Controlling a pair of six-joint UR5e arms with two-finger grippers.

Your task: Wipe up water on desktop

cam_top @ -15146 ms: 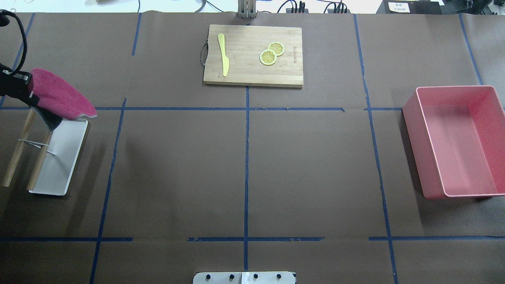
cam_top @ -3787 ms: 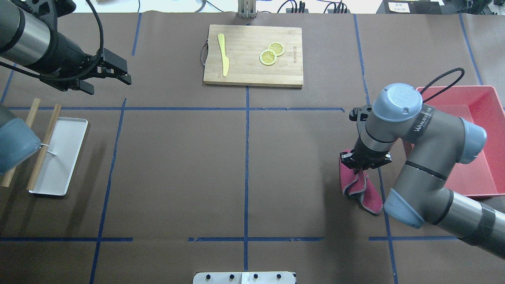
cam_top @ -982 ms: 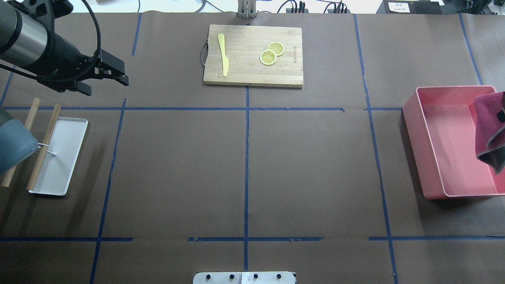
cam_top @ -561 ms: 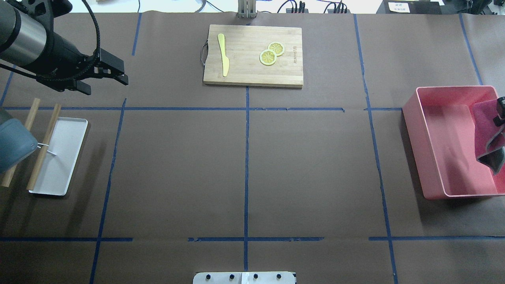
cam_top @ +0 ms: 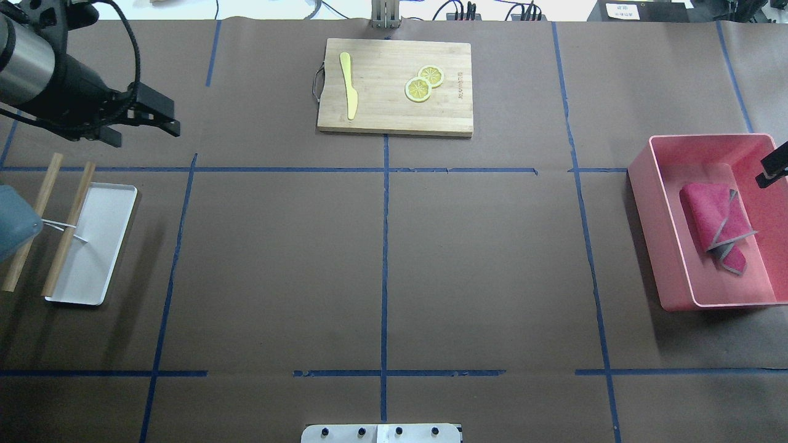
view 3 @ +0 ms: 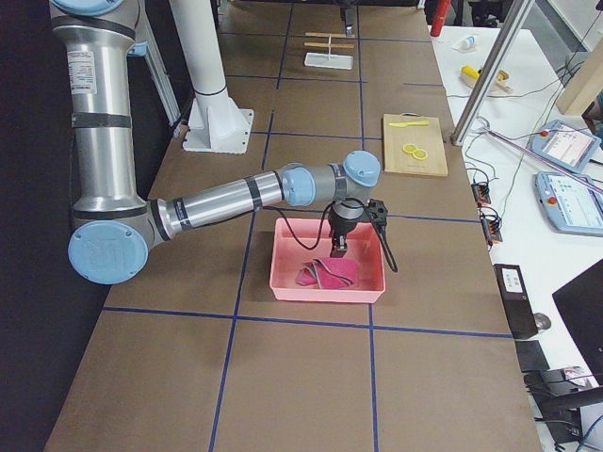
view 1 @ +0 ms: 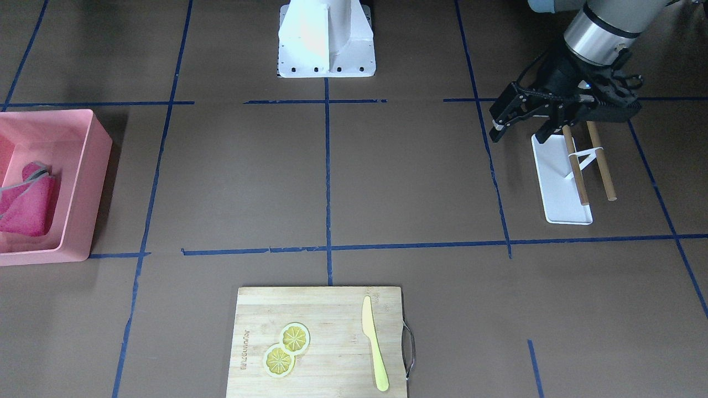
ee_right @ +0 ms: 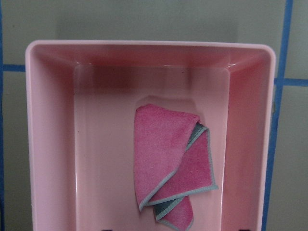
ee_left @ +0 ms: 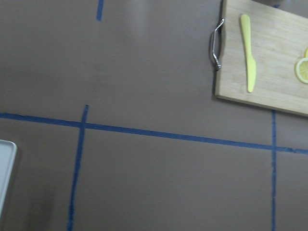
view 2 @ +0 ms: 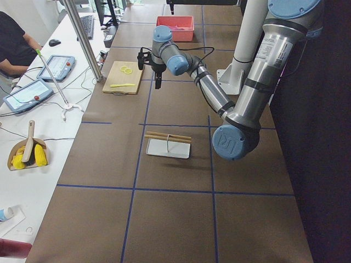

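The desktop point(cam_top: 277, 264) is dark brown with blue tape lines; no water shows on it. A pink cloth with grey edging point(cam_top: 714, 221) lies folded and loose inside the pink bin point(cam_top: 640, 184), also in the right wrist view point(ee_right: 168, 159) and the front view point(view 1: 27, 204). My right gripper point(cam_top: 774, 169) hangs over the bin's far right side, open and empty, apart from the cloth. My left gripper point(cam_top: 148, 135) is open and empty above the table's far left, beyond the white tray point(cam_top: 98, 258); it also shows in the front view point(view 1: 517, 137).
A bamboo cutting board point(cam_top: 381, 111) at the far middle carries a yellow knife point(cam_top: 349, 83) and two lemon slices point(cam_top: 423, 84). The white tray at the left holds a wooden two-bar rack point(cam_top: 68, 227). My base point(view 1: 325, 38) stands at the near middle edge.
The right gripper has let go of the cloth, which has dropped from over the bin onto the bin's floor. The left gripper has shifted slightly left.
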